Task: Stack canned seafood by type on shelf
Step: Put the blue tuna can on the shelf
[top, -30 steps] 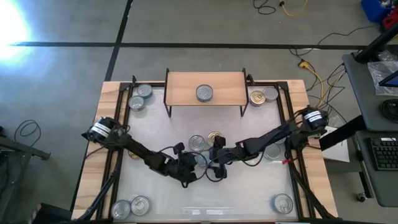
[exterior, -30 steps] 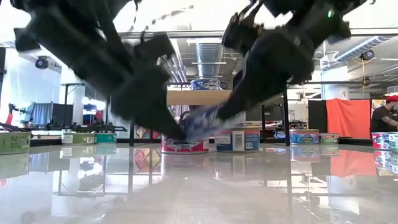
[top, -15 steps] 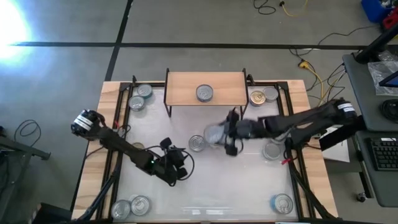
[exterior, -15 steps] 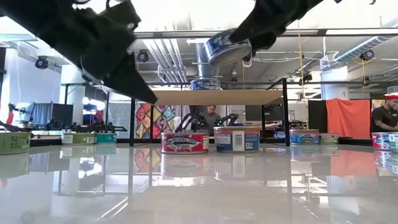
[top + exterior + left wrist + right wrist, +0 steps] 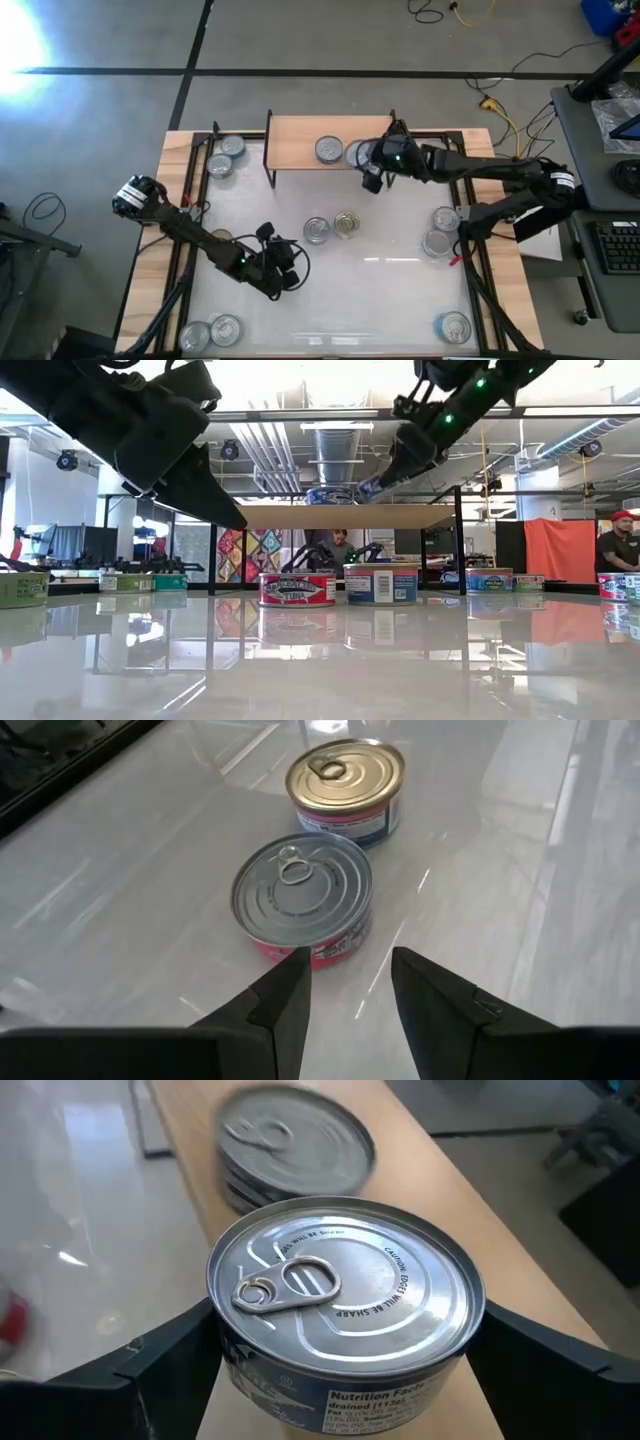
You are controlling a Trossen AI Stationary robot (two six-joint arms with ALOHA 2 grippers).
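Note:
The shelf (image 5: 295,142) stands at the table's far edge with a silver-topped tin (image 5: 328,150) on its board. My right gripper (image 5: 372,160) is shut on another silver-topped tin (image 5: 345,1305) and holds it just above the board, right of that tin. Two more tins stand on the table's middle, one silver-topped with red sides (image 5: 302,898) and one gold-topped (image 5: 345,780). My left gripper (image 5: 350,990) hovers open near them on their near-left side, with nothing between its fingers. My right gripper pinches the tin's side wall (image 5: 250,1370) between its two fingers (image 5: 165,1360), one on each opposite side. It comes from the table's right, slanting down. The tin is lifted clear over the shelf board (image 5: 340,515), top up and a little tilted.
Other tins stand left of the shelf (image 5: 225,155), right of it (image 5: 425,155), at the table's right (image 5: 440,230), and in the near-left (image 5: 212,332) and near-right (image 5: 455,326) corners. The shelf's black legs (image 5: 268,175) stand on the tabletop. A person (image 5: 620,550) is in the room behind.
My right gripper has risen from the table's middle and swung toward the far edge with the silver-topped tin, which is now over the shelf beside the tin there. My left gripper drew back a little toward the table's left and then kept still.

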